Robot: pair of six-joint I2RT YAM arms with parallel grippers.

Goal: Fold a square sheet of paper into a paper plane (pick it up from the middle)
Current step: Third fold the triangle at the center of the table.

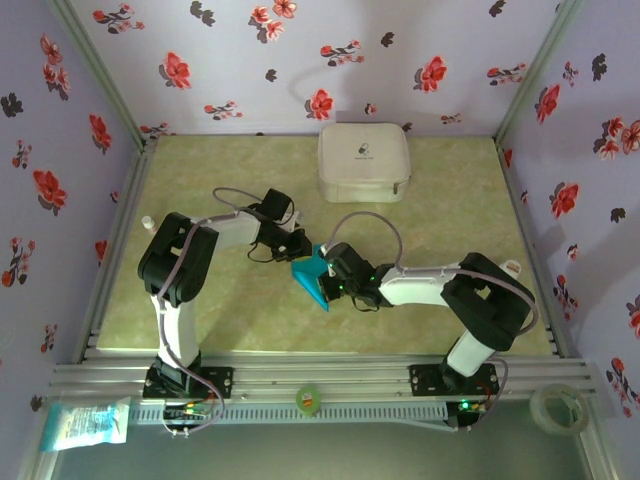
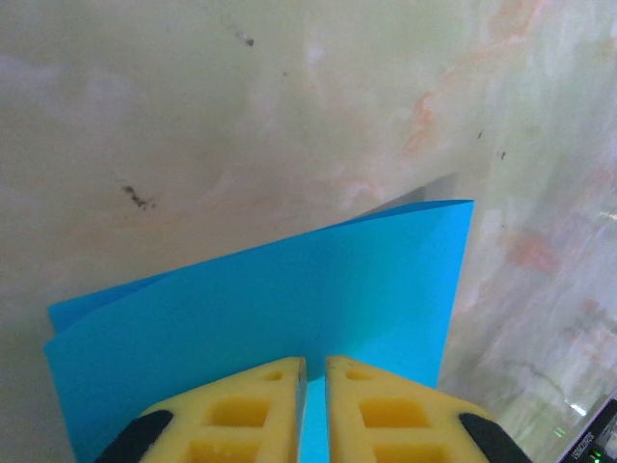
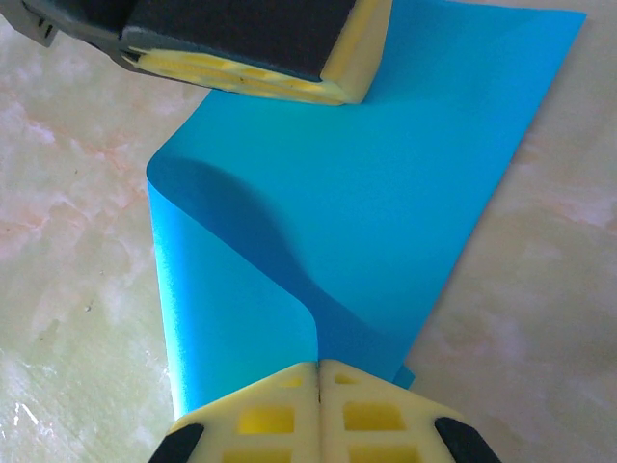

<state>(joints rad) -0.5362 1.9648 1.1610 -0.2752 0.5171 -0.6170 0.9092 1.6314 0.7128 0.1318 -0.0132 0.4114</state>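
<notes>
The square sheet of paper (image 1: 312, 278), bent over into a loose half fold, sits mid-frame in the top view with its long axis running upper to lower. My left end effector (image 2: 315, 367) is nipped narrow on one edge from the upper left, and my right end effector (image 3: 318, 371) is pinched tight on the opposite edge from the right, so both are equally near. The white case (image 1: 363, 160) on the counter (image 1: 230, 180) above bears an emblem too small to read.
</notes>
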